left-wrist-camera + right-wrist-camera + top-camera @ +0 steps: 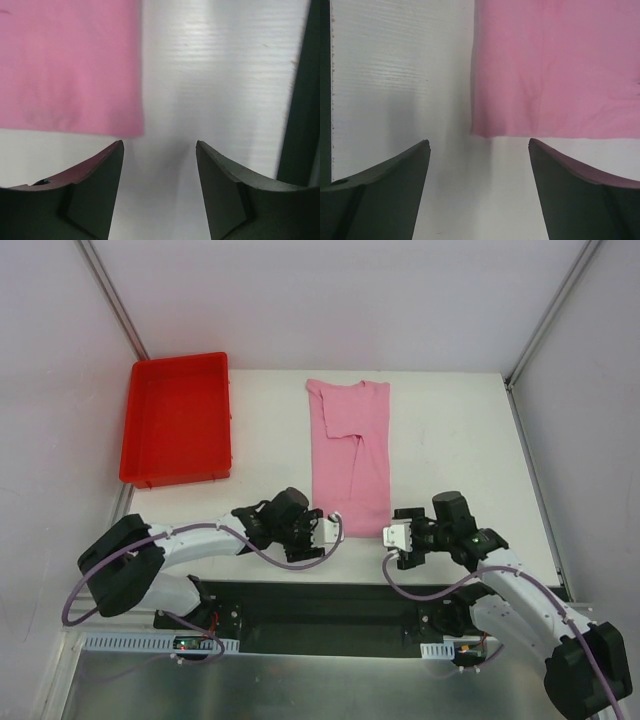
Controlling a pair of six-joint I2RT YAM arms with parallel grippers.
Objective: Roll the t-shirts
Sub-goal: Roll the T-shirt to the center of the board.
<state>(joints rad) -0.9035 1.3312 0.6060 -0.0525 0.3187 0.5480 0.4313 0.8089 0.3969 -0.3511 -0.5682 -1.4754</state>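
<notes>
The left gripper (159,145) has its jaws spread with only bare table (450,440) between them, just short of the hem's left corner. The right gripper (478,142) is spread the same way before the right corner. Neither touches the cloth. The pink t-shirt (350,455) lies flat mid-table, folded into a long narrow strip running away from the arms. That shape, with a gripper at each near corner, looks set up for rolling from the hem. The red tray (180,360) sits well apart at far left. No print, label or writing is readable.
</notes>
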